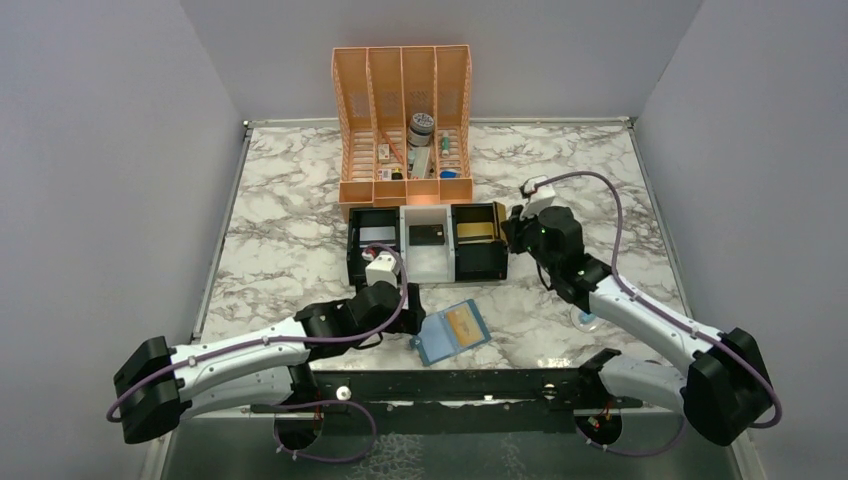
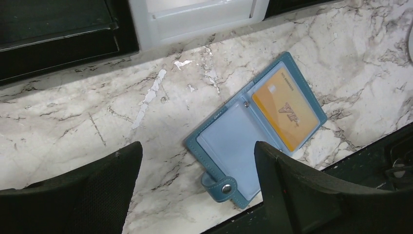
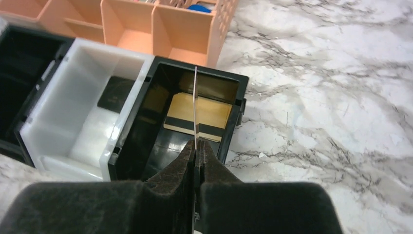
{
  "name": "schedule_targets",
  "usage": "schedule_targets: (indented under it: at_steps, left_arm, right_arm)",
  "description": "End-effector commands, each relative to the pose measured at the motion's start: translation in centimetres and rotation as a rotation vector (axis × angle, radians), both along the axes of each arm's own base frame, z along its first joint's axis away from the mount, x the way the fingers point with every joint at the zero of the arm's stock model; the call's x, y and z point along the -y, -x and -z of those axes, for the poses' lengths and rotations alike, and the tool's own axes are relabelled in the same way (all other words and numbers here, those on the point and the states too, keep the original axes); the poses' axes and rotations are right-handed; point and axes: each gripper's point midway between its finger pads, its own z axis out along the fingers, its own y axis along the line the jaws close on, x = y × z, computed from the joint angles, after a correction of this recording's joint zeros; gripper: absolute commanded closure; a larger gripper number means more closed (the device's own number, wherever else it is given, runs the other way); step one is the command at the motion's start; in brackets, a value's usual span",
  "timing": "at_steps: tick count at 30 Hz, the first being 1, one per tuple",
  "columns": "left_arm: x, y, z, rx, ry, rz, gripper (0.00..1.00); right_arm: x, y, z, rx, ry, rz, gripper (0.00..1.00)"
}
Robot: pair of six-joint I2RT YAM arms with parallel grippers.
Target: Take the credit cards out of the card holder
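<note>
**Right wrist: one card pinched over the tray, one in the holder**

Right wrist view has the right gripper (image 3: 196,153) pressed together on a thin card (image 3: 195,97), seen edge-on so its face cannot be read. It hangs above the right black compartment of the tray (image 3: 234,80), where a gold-tan card (image 3: 212,114) with a dark stripe lies flat.

The card holder (image 2: 229,146) lies open on the marble table (image 2: 73,112) near its front edge, snap tab (image 2: 221,186) toward the camera. One gold card (image 2: 287,109) sits under the clear pocket of the far panel; the near panel looks empty. The left gripper (image 2: 198,151) hovers over it with fingers (image 2: 97,195) spread wide, holding nothing.

The card is likely light, stiff and slick, too thin to lift from flat. Grip it by the long edge that shows at the pocket mouth, beside the spine. The holder seems soft and light, so it will probably slide or fold unless one gripper pins the empty panel or the spine while the other draws the card out.
</note>
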Motion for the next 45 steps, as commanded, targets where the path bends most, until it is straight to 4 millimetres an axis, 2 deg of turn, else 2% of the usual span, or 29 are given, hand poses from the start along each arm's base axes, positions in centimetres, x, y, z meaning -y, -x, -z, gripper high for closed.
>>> schedule_targets:
  at_steps: [1, 6, 9, 12, 21, 33, 36, 40, 45]
  left_arm:
    - [-0.6, 0.3, -0.3, 0.001, 0.06, -0.024, 0.12]
    - [-1.1, 0.5, -0.4, 0.008, 0.077, -0.025, 0.1]
    - [-1.4, 0.5, -0.3, 0.011, 0.061, -0.024, 0.09]
    - [-1.6, 0.5, -0.3, 0.013, 0.051, -0.025, 0.08]
    - [-1.4, 0.4, -0.1, 0.017, 0.049, -0.014, 0.08]
    - [-1.6, 0.3, -0.2, 0.028, 0.034, 0.001, 0.08]
    - [-1.8, 0.4, -0.1, 0.028, 0.036, 0.001, 0.08]
    - [-2.1, 0.4, -0.2, 0.033, 0.045, -0.007, 0.08]
    - [-2.3, 0.5, -0.3, 0.035, 0.05, -0.008, 0.08]
  right_arm:
    - [-1.2, -1.4, -0.4, 0.104, 0.209, -0.16, 0.99]
    - [-1.7, -2.6, 1.2, 0.156, 0.401, -0.267, 0.99]
    - [-3.1, -1.8, 2.1, 0.265, 0.501, -0.41, 0.99]
    - [-3.8, -1.8, 2.3, 0.37, 0.6, -0.483, 0.99]
    - [-4.0, -4.3, 5.3, 0.357, 0.851, -0.577, 0.99]
    - [-5.3, -6.9, 8.2, 0.321, 0.99, -0.672, 0.99]
    - [-5.8, -7.5, 8.4, 0.338, 0.992, -0.676, 0.98]
    - [-6.4, -7.7, 8.8, 0.35, 0.997, -0.704, 0.95]
    - [-6.0, -7.4, 10.6, 0.302, 1.026, -0.74, 0.94]
